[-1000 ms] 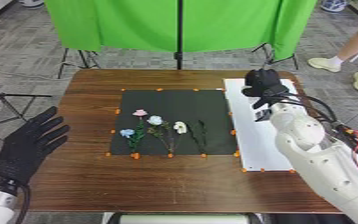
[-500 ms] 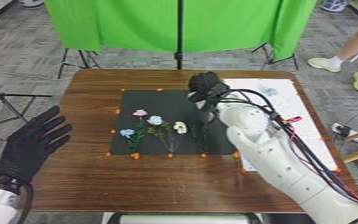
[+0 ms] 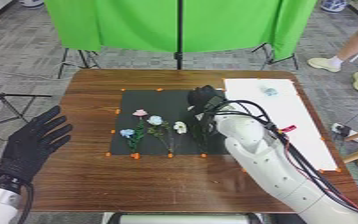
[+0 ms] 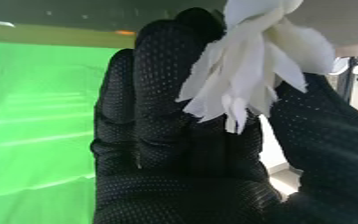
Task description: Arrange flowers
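Petals, white ones (image 4: 238, 70), overlap the fingers and thumb of the right robot hand (image 3: 204, 100) in the right wrist view. That robot hand is mostly closed, its fingers curled; whether it touches the petals, I cannot tell. In the head view it is over the right part of the dark mat (image 3: 162, 96), with a white flower (image 3: 180, 127) lying just to its left. Pink (image 3: 140, 113), pale (image 3: 155, 120) and blue (image 3: 127, 133) flowers lie farther left on the mat. The left robot hand (image 3: 31, 140) is open beside the worktop (image 3: 158, 185). A second ago the right one was over the white sheet (image 3: 286, 120); it has moved left, revealing a pale blue flower (image 3: 270, 91) there.
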Controlling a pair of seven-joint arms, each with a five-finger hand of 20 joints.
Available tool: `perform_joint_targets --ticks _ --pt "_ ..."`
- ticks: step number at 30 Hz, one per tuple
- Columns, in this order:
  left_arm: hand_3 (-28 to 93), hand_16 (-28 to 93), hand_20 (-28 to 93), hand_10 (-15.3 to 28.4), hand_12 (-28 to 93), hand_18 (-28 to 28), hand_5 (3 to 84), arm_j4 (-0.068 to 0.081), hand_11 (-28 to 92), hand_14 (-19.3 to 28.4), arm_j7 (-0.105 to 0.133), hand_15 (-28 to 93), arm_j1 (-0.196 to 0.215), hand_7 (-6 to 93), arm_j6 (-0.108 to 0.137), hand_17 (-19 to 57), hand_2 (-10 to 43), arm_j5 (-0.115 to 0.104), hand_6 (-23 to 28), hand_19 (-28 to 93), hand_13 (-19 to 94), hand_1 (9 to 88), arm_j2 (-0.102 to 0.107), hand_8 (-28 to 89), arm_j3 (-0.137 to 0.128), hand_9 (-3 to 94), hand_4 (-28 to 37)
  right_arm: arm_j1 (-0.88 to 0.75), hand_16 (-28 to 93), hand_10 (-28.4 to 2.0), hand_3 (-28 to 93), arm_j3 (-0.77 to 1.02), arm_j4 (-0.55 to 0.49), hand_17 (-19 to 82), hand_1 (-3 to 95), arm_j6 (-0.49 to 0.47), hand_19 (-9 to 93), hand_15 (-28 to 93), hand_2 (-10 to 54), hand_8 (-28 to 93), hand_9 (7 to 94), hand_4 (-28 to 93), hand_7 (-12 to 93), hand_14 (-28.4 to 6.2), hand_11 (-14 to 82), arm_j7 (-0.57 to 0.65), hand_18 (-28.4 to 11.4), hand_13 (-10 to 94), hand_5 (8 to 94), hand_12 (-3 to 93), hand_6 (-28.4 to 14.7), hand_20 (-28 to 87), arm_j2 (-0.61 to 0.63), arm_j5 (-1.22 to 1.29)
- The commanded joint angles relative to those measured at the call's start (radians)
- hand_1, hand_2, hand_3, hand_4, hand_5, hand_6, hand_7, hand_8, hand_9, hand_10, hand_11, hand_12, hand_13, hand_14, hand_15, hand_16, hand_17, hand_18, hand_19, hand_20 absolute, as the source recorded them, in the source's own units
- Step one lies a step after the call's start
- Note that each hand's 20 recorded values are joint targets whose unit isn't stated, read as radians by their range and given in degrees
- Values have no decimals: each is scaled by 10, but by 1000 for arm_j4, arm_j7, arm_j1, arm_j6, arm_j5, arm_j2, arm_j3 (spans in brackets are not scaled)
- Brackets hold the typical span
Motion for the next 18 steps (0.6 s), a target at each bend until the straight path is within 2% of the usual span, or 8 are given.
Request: perform_joint_targets --ticks 1,5,8,9,12,15,17,18 --pt "701 -17 74 103 156 190 271 9 229 133 -16 346 2 211 -15 -115 -8 3 22 410 168 245 -11 -119 1 218 -283 -12 386 -17 816 -7 8 249 476 53 724 452 -95 -136 823 -283 527 21 161 12 -150 736 633 439 54 337 9 -37" --pt "702 -17 74 103 156 190 270 9 230 132 -12 346 4 211 -13 -115 -8 2 22 410 167 244 -9 -119 1 218 -282 -9 338 -27 812 -7 8 229 411 72 716 479 -95 -149 751 -283 499 9 175 25 -150 678 573 395 45 337 10 -32" --pt "702 -17 74 103 157 190 270 8 231 132 -14 346 5 211 -14 -115 -8 3 22 410 168 244 -12 -119 -1 218 -283 -11 236 -60 876 1 -1 211 324 75 713 528 -95 -232 633 -283 409 -16 322 30 -156 640 538 234 41 336 13 -23" --pt "702 -17 74 103 157 190 270 7 231 133 -13 346 6 211 -14 -115 -8 3 22 410 167 244 -13 -119 -2 218 -282 -16 219 -67 882 12 -6 204 297 72 712 533 -95 -244 603 -283 395 -21 330 19 -158 629 514 212 35 335 14 -26" --pt "702 -17 74 103 156 190 270 7 230 133 -14 346 7 210 -14 -115 -8 3 23 410 167 244 -15 -119 -3 218 -282 -21 199 -78 880 33 -27 194 243 41 709 531 -95 -237 574 -283 366 -31 313 18 -163 614 487 194 18 334 18 -28" --pt "701 -17 74 103 156 190 270 7 230 133 -14 346 7 210 -14 -115 -7 4 23 409 167 245 -16 -119 -4 218 -282 -32 191 -83 870 75 -65 181 196 -53 703 528 -95 -220 550 -283 336 -40 293 12 -171 601 468 190 6 336 22 -5" --pt "701 -17 74 103 156 190 270 7 230 132 -12 345 8 211 -13 -115 -7 5 23 410 168 244 -18 -119 -4 218 -282 -36 184 -90 854 94 -81 166 150 -55 693 519 -95 -192 500 -283 293 -54 255 25 -181 575 437 187 -12 340 32 33" --pt "700 -16 74 103 156 190 270 8 231 132 -4 346 12 211 -7 -115 -7 -3 22 410 167 245 -5 -119 -1 218 -282 -41 182 -100 852 110 -88 160 129 -52 689 516 -95 -186 477 -283 276 -61 236 34 -185 561 424 184 -21 341 36 46"
